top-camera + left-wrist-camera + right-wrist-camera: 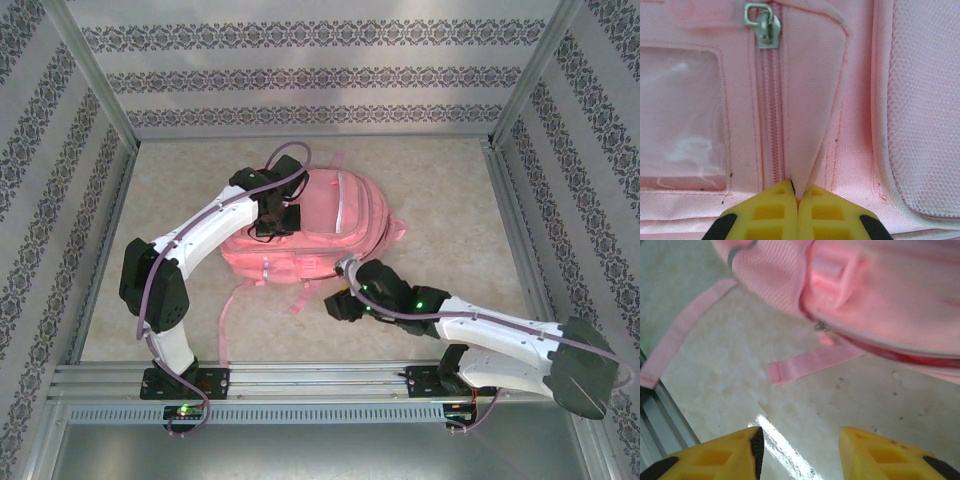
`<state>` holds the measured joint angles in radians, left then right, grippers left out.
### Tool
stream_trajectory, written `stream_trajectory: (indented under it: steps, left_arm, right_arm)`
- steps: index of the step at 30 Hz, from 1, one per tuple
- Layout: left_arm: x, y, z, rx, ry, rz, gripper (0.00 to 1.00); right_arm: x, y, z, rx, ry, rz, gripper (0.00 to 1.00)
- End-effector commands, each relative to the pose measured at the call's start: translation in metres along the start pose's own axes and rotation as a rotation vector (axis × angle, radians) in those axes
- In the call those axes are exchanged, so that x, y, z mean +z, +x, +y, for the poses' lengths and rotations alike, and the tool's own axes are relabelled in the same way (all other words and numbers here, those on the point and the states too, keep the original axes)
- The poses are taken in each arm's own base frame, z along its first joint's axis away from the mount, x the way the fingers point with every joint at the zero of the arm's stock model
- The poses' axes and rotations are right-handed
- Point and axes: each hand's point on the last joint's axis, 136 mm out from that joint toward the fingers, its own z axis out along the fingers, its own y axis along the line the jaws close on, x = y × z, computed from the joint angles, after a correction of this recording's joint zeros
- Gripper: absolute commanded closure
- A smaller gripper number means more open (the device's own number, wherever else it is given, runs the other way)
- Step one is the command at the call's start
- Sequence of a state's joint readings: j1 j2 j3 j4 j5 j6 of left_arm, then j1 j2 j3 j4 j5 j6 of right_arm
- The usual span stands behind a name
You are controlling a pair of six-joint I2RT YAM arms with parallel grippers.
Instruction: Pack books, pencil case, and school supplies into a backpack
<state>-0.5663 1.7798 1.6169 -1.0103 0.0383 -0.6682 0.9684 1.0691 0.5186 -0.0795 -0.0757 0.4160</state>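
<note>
Here the left tool pinches fabric of the backpack.

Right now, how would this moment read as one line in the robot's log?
left gripper: shut, pinching backpack flap beside zipper | right gripper: open, empty, above table near strap

The backpack is matt pink woven cloth, its window glossy clear plastic, its zip pull dull metal.
</note>
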Motion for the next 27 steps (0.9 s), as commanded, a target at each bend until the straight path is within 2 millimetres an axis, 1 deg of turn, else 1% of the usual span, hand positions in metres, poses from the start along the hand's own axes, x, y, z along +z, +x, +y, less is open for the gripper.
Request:
stream_trajectory:
  steps: [1, 7, 9, 13, 16, 23, 25, 27]
  left_arm:
    - [-0.029, -0.025, -0.032, -0.125, 0.181, -0.095, 1.0]
    - [-0.022, -0.027, -0.043, -0.184, 0.226, -0.069, 1.0]
    - [-0.021, -0.027, -0.048, -0.204, 0.252, -0.057, 1.0]
    - [-0.018, -0.026, -0.048, -0.206, 0.248, -0.045, 1.0]
    - [-0.017, -0.023, -0.046, -0.205, 0.243, -0.033, 1.0]
    - [-0.014, -0.019, -0.041, -0.202, 0.235, -0.009, 1.0]
    - [-0.012, -0.019, -0.038, -0.208, 0.231, -0.005, 1.0]
    - [-0.01, -0.018, -0.035, -0.213, 0.226, -0.001, 1.0]
  right_arm:
    - [0.015, -0.007, -0.004, -0.069, 0.026, -0.12, 0.54]
    - [0.041, 0.004, -0.003, -0.132, 0.055, -0.165, 0.54]
    - [0.05, 0.006, -0.006, -0.135, 0.073, -0.183, 0.53]
    - [0.064, 0.009, -0.027, -0.144, 0.192, -0.186, 0.52]
    - [0.069, 0.009, -0.043, -0.145, 0.279, -0.195, 0.51]
    - [0.077, 0.004, -0.069, -0.121, 0.393, -0.221, 0.52]
    - [0.081, 0.0, -0.066, -0.111, 0.367, -0.23, 0.53]
    - [0.085, -0.005, -0.06, -0.113, 0.334, -0.244, 0.53]
